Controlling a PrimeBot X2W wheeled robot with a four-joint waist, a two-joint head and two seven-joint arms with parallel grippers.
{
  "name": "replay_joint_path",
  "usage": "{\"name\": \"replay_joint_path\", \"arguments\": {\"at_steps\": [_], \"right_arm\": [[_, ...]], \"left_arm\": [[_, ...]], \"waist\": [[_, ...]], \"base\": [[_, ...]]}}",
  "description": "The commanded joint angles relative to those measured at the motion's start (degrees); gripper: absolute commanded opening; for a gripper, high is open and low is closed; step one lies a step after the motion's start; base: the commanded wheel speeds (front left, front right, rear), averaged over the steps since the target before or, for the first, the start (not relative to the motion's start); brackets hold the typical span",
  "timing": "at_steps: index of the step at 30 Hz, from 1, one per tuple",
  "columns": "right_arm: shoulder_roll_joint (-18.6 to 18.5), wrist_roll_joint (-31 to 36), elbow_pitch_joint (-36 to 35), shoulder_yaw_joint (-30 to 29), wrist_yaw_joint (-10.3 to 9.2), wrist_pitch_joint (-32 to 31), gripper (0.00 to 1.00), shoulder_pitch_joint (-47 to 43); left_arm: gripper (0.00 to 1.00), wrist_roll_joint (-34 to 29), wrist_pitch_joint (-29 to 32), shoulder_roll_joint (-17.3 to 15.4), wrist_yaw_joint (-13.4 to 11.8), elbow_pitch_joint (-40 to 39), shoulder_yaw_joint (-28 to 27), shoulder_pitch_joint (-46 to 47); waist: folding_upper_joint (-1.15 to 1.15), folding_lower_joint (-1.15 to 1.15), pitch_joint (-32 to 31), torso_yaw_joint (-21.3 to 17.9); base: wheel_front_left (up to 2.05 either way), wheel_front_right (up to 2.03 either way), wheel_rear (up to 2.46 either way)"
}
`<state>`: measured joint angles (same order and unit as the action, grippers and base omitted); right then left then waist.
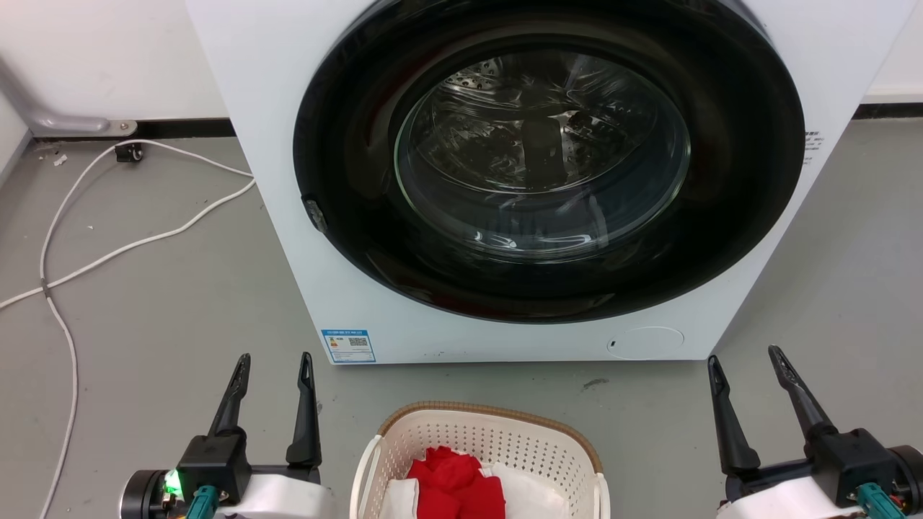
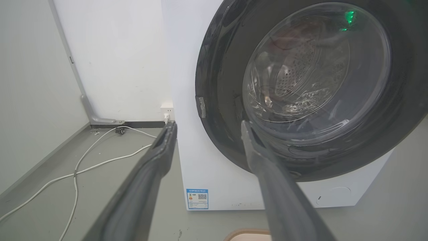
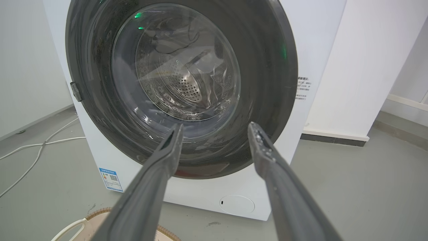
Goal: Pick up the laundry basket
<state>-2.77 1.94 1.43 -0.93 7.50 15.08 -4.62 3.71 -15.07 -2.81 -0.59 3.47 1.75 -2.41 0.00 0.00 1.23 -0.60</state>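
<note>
Cream laundry basket [image 1: 490,447], near half cropped

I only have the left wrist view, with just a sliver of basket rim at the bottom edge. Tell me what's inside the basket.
Observer: In the head view, the laundry basket holds red cloth and white cloth.
Operator: Report the right gripper.
Observer: The right gripper is open, above the floor to the basket's right, and is not touching the basket.
Operator: Give me the handles.
Observer: There is a white handle on each side of the basket. The left handle is the one nearer the left gripper, with a gap between them.
</note>
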Motion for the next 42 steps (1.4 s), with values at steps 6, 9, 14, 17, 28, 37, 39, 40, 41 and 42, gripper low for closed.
{"name": "replay_joint_path", "arguments": {"at_steps": [6, 9, 14, 17, 28, 37, 39, 40, 41, 42], "right_arm": [[-0.2, -0.6, 0.2, 0.1, -0.03, 0.1, 1.00, -0.4], [-0.2, -0.6, 0.2, 0.2, -0.03, 0.1, 1.00, -0.4], [-0.2, -0.7, 0.1, 0.3, -0.03, 0.1, 1.00, -0.2], [-0.2, -0.6, -0.2, 0.1, -0.02, 0.1, 1.00, 0.4], [-0.1, 1.0, 8.6, 2.2, -0.03, 0.1, 1.00, 6.0], [-0.1, 4.5, 23.5, 4.4, -0.04, 0.1, 1.00, 14.6], [-0.1, 4.9, 26.9, 4.8, -0.03, 0.1, 1.00, 16.4], [-0.1, 5.2, 28.5, 4.9, -0.04, 0.1, 1.00, 17.3], [-0.1, 5.3, 30.2, 5.0, -0.03, 0.1, 1.00, 18.0], [-0.1, 5.4, 31.9, 5.1, -0.03, 0.1, 1.00, 18.8]], "left_arm": [[1.00, 0.2, -0.2, -0.1, -0.3, 0.3, 0.0, -0.6], [1.00, 0.2, -0.2, -0.1, -0.3, 0.3, 0.0, -0.6], [1.00, 0.2, -0.2, -0.1, -0.6, 0.9, -0.4, -0.5], [1.00, -0.1, -0.2, -0.1, -0.6, 1.9, -0.9, 0.3], [1.00, -1.8, -0.1, -1.1, 2.7, 9.6, -3.1, 7.7], [1.00, -2.1, -0.2, -3.7, 5.6, 24.6, -2.5, 18.0], [1.00, -1.9, -0.2, -4.2, 6.1, 28.2, -1.9, 19.9], [1.00, -1.5, -0.2, -4.4, 6.4, 30.0, -1.8, 20.9], [1.00, -1.6, -0.2, -4.7, 6.6, 31.6, -1.5, 22.0], [1.00, -1.5, -0.2, -5.0, 6.9, 33.3, -1.2, 23.1]], "waist": [[0.00, 0.00, 0.0, 0.1], [0.00, 0.00, 0.0, 0.0], [0.00, 0.00, 0.3, 0.0], [0.00, 0.00, 0.6, 0.0], [0.00, 0.00, 7.2, 0.1], [0.00, 0.00, 15.2, -0.4], [0.00, 0.00, 16.7, -0.6], [0.00, 0.00, 17.4, -0.7], [0.00, 0.00, 18.0, -0.8], [0.00, 0.00, 18.7, -0.9]], "base": [[0.00, 0.00, 0.00], [0.00, 0.00, 0.00], [0.00, 0.00, 0.00], [0.00, 0.00, 0.00], [0.00, 0.00, 0.00], [0.00, 0.00, 0.00], [0.00, 0.00, 0.00], [0.00, 0.00, 0.00], [0.00, 0.00, 0.00], [0.00, 0.00, 0.00]]}}
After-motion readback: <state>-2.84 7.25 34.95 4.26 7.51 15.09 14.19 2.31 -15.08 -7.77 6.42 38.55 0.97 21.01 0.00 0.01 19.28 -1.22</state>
